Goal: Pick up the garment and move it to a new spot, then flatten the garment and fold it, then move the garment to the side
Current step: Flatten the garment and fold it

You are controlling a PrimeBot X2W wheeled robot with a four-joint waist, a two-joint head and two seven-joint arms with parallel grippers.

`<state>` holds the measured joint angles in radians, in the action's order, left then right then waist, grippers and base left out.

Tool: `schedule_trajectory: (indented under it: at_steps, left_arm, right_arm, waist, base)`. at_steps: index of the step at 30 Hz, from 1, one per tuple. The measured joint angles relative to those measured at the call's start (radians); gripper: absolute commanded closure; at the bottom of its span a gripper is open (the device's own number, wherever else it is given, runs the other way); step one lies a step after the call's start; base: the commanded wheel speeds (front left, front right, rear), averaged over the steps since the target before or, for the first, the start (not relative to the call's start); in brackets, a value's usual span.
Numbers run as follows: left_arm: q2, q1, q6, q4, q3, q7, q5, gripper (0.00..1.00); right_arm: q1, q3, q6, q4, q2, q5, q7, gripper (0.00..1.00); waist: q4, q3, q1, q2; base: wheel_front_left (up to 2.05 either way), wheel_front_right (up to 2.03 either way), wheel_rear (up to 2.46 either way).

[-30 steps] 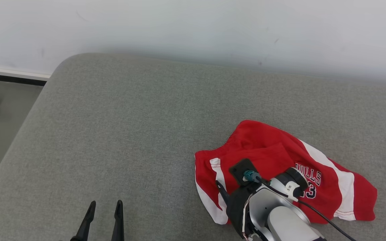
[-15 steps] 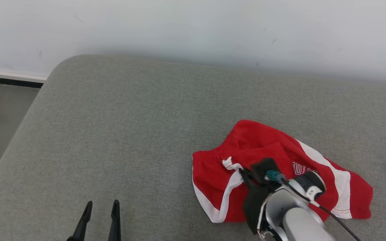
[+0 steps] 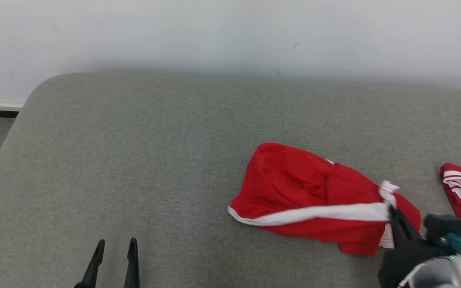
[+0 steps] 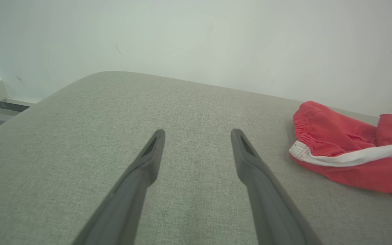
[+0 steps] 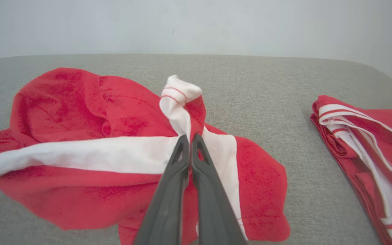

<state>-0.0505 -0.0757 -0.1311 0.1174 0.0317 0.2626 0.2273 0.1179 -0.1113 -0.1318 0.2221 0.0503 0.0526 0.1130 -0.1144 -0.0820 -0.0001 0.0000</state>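
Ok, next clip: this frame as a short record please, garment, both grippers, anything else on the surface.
surface: grey padded top
garment: red shorts, white stripe, crumpled, right of centre
right gripper: shut on a bunched white-striped edge of the shorts
left gripper: open, empty, apart from the shorts
other: second red-and-white garment, far right, not touching the shorts
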Motion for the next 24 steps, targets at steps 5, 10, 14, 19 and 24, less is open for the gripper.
schedule_trajectory:
  at_steps: [5, 10, 14, 19, 24]
  left_arm:
    - [0.000, 0.004, 0.000, -0.002, 0.004, 0.000, -0.002, 0.00]
    - [0.000, 0.004, 0.000, -0.002, 0.009, 0.000, -0.002, 0.00]
    - [0.000, 0.007, 0.000, -0.001, 0.011, 0.000, -0.003, 0.00]
    - [0.000, 0.012, 0.000, 0.001, 0.010, 0.000, -0.007, 0.00]
    - [0.000, 0.011, 0.000, 0.001, 0.015, 0.000, -0.007, 0.00]
  right_arm:
    - [-0.057, -0.123, 0.000, -0.001, 0.000, 0.031, 0.002, 1.00]
    - [-0.074, -0.172, 0.000, 0.040, 0.000, 0.071, 0.000, 0.00]
    - [-0.076, -0.187, 0.000, 0.072, 0.000, 0.088, -0.003, 0.00]
    - [-0.078, -0.231, 0.000, 0.084, 0.000, 0.111, -0.024, 0.00]
    - [-0.084, -0.229, 0.000, 0.030, 0.000, 0.104, -0.081, 0.00]
  waist:
    - [0.031, 0.000, 0.0000, 0.0000]
    - [0.057, -0.001, 0.0000, 0.0000]
    - [0.069, -0.001, 0.0000, 0.0000]
    - [0.073, 0.006, 0.0000, 0.0000]
    - [0.076, 0.011, 0.0000, 0.0000]
  base:
    - [0.00, 0.00, 0.00]
    - [0.00, 0.00, 0.00]
    - [0.00, 0.00, 0.00]
    - [0.00, 0.00, 0.00]
    - [0.00, 0.00, 0.00]
